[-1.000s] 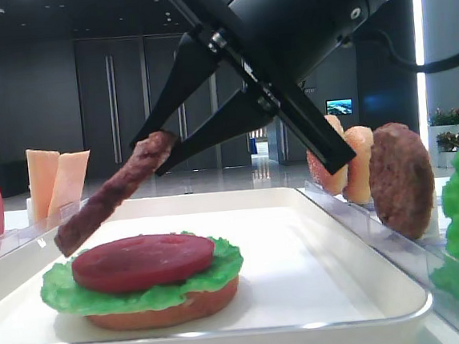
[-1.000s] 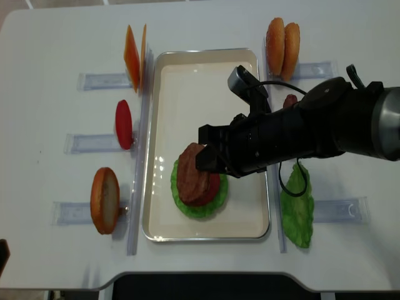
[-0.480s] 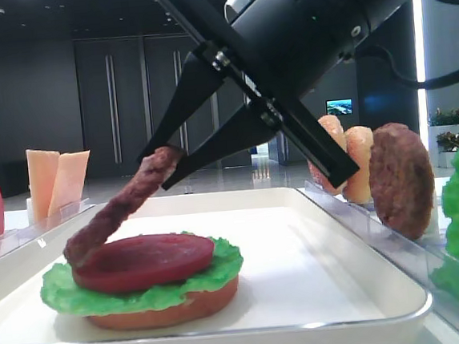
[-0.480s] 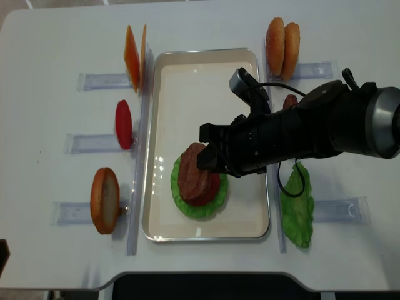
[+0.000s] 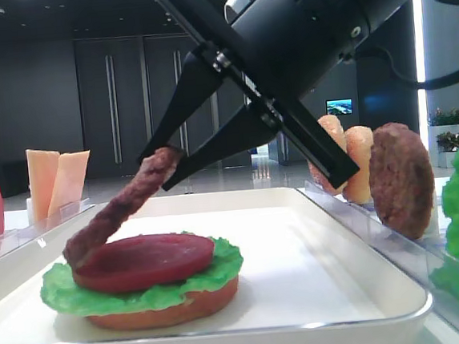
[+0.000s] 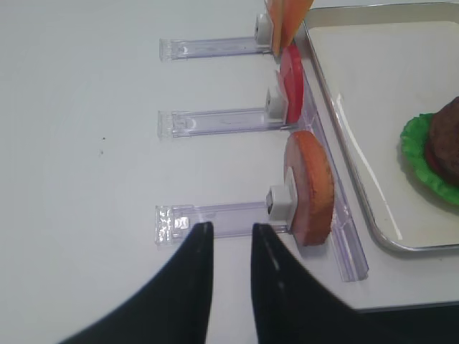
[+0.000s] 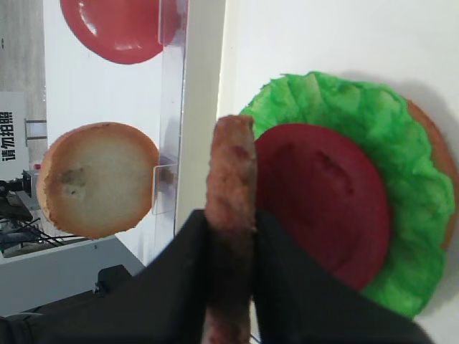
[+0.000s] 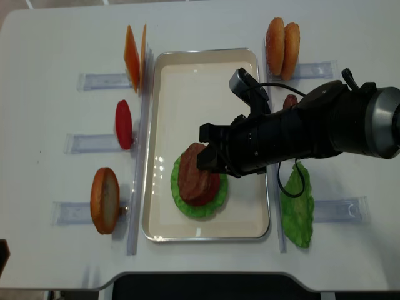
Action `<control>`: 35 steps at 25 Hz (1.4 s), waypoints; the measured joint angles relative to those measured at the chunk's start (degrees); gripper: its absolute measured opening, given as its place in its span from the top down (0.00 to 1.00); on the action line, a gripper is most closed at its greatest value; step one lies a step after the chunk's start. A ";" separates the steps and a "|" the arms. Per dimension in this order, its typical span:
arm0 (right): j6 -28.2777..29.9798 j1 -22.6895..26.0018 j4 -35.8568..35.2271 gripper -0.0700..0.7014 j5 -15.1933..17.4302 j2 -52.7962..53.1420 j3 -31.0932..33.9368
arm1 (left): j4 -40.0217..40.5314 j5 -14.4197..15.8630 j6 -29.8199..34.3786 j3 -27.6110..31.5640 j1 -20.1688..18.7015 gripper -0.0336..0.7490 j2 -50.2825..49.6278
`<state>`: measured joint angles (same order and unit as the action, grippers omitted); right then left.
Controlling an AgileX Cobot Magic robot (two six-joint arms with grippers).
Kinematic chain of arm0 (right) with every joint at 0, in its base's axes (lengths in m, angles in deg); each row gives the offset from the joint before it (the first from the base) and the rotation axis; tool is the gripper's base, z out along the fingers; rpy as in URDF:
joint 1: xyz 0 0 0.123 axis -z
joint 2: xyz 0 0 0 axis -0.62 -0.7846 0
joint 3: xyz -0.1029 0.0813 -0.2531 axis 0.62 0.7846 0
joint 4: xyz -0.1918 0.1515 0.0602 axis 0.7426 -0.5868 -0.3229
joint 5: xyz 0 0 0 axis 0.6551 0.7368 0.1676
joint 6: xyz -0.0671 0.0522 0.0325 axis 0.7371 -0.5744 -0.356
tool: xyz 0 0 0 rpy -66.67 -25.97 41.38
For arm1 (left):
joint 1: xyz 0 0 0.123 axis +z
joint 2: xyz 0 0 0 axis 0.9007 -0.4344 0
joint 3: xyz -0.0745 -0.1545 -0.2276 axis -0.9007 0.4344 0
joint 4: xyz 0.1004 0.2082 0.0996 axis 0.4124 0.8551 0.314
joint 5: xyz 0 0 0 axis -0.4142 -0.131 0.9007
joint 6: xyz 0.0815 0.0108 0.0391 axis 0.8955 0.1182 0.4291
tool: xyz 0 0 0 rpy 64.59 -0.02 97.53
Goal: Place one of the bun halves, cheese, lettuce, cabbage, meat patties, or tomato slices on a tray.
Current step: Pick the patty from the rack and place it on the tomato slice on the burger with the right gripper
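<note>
Our right gripper (image 5: 168, 155) pinches the rough dark-brown round meat patty (image 5: 120, 206) edgewise. It tilts onto the red tomato slice (image 5: 143, 262). Our left gripper (image 6: 226, 236) is pressed together, empty

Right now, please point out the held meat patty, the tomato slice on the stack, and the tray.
meat patty (image 5: 124, 205), front exterior view, middle of its tilted edge.
tomato slice (image 7: 323, 208), right wrist view, flat top.
tray (image 8: 206, 94), overhead view, bare floor.

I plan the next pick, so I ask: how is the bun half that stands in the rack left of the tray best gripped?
Grip the bun half across its thin thickness at the top rim, coming from straight above. It stands on edge in the clear rack, so both flat faces are free, while the rack covers its lower edge.
</note>
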<state>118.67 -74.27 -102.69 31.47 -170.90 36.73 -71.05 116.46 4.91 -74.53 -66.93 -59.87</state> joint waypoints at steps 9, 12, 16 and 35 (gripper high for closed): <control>-0.84 0.00 0.00 0.40 0.07 0.00 0.00 | 0.00 0.00 0.00 0.00 0.00 0.78 0.00; -0.98 0.00 0.00 0.32 -0.18 0.00 0.00 | 0.00 0.00 0.00 0.00 0.00 0.78 0.00; -1.04 0.00 0.17 0.28 -1.14 0.00 0.00 | 0.00 0.00 0.00 0.00 0.00 0.78 0.00; -25.58 0.00 29.84 0.28 -2.48 2.87 -5.29 | 0.00 0.00 0.00 0.00 0.00 0.78 0.00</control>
<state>93.09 -74.27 -72.85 28.99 -168.03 31.44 -71.05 116.46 4.91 -74.53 -66.93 -59.87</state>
